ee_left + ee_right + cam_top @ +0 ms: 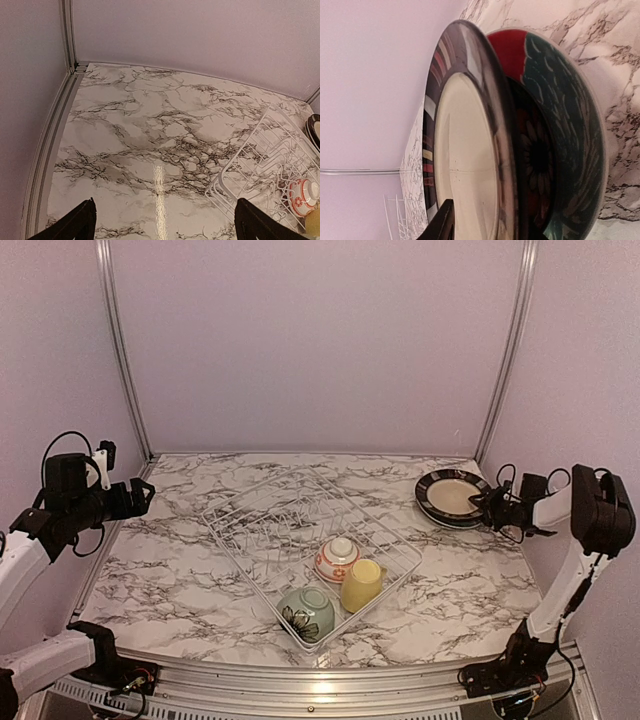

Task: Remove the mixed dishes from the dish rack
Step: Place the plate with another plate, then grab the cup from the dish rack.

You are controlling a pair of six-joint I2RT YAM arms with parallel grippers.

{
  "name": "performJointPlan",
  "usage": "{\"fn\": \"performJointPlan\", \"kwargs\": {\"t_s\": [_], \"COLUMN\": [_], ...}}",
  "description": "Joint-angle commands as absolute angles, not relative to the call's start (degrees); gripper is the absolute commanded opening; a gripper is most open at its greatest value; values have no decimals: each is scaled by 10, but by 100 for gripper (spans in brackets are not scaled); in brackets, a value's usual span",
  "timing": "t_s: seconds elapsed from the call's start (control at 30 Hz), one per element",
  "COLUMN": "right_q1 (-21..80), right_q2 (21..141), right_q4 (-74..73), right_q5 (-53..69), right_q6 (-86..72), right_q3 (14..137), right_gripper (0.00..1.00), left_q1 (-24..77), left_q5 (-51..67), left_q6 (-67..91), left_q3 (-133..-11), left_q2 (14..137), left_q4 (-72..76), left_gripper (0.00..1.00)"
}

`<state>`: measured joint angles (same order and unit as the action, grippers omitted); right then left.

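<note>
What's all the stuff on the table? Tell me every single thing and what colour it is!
dish rack: one, white wire, middle of the table
small red-patterned white bowl: one, white with red, in the rack
yellow cup: one, yellow, in the rack beside that bowl
green flowered bowl: one, green with a dark flower, rack's near corner
black-rimmed plate: one, cream middle, top of the stack, far right
red-and-teal plate: one, red and teal, under it
table: one, white marble, grey veins
left gripper: one, black, open, above the table's left edge
right gripper: one, black, at the stack's edge
</note>
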<state>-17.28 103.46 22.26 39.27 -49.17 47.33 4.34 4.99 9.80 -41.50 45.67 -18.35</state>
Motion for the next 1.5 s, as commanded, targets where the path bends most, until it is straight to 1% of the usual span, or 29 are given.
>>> {"fn": "performJointPlan", "kwargs": {"t_s": [0.0,0.1,0.4,0.57,0.67,0.77,0.9,1.1,1.3,1.47], "right_q1": [-176,-176,-166,-161,-160,-156,-137,-111,-107,-89], "right_q2": [995,972,934,904,906,916,950,954,888,838], "right_q4": [163,125,21,-38,-66,-85,-135,-138,-154,-183], "right_q5": [364,338,268,206,189,175,146,134,43,3], "right_q6": [-420,-389,-302,-258,-235,-214,-181,-180,-180,-157], "right_q3": [508,507,524,529,541,555,598,611,606,611], "right_gripper": [33,39,63,76,78,84,86,87,88,90], "left_q1": [43,43,43,43,43,43,43,43,43,43], "left_q5": [50,51,54,56,58,59,58,57,55,56], "left_q6": [91,92,92,92,93,92,92,93,92,93], "left_q3": [-419,-419,-419,-417,-418,-418,-418,-417,-418,-419], "left_q2": [452,452,447,442,441,441,439,441,444,446], "left_q4": [-190,-191,-191,-190,-190,-190,-190,-190,-191,-191], "left_gripper": [99,99,99,99,99,99,99,99,99,99]}}
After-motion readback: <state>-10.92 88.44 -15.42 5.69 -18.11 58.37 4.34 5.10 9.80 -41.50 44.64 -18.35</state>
